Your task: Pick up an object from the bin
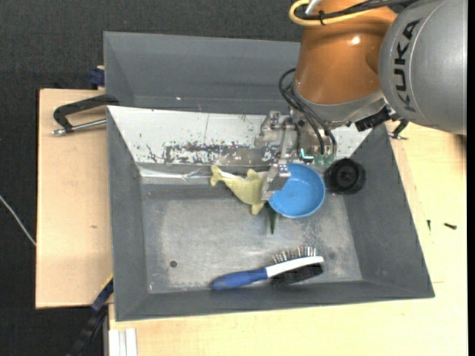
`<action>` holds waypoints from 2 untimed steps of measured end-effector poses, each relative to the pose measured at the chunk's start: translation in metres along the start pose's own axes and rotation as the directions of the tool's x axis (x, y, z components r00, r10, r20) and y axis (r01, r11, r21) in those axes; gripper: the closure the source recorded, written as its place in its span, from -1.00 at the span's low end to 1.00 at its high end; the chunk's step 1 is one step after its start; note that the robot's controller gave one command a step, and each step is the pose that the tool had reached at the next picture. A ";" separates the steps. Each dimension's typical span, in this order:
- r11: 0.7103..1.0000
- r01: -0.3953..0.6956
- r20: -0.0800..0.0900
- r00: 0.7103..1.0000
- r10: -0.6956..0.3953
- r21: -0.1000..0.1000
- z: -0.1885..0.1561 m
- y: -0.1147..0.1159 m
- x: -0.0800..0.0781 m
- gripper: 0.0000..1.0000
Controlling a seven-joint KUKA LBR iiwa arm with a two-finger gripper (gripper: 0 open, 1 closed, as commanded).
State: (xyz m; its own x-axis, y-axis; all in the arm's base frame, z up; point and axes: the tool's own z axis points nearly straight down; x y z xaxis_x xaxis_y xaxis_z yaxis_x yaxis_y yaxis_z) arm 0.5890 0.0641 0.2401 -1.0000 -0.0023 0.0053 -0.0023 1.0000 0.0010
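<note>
My gripper [279, 175] hangs low in the back right part of the bin, right at the left rim of a round blue bowl [299, 193]. The bowl is tilted with its hollow facing the camera. A pale yellow-green rubbery thing [243, 185] lies just left of the gripper and bowl, along the foot of the back wall. A black round knob-like thing [345, 176] sits right of the bowl against the right wall.
A brush with a blue handle and a black-and-white bristled head [274, 271] lies along the bin's front edge. A thin dark green stick [272, 222] shows below the bowl. The arm's orange cover hangs above the back right corner.
</note>
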 end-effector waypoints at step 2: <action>0.975 0.223 0.000 0.975 -0.223 -0.001 0.118 -0.091 -0.009 -1.00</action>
State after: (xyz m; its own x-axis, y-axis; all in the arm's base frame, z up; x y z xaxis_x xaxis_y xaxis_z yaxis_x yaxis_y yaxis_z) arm 0.5980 -0.0269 0.1224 -0.9743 -0.2253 0.0048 -0.2253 0.9743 0.0032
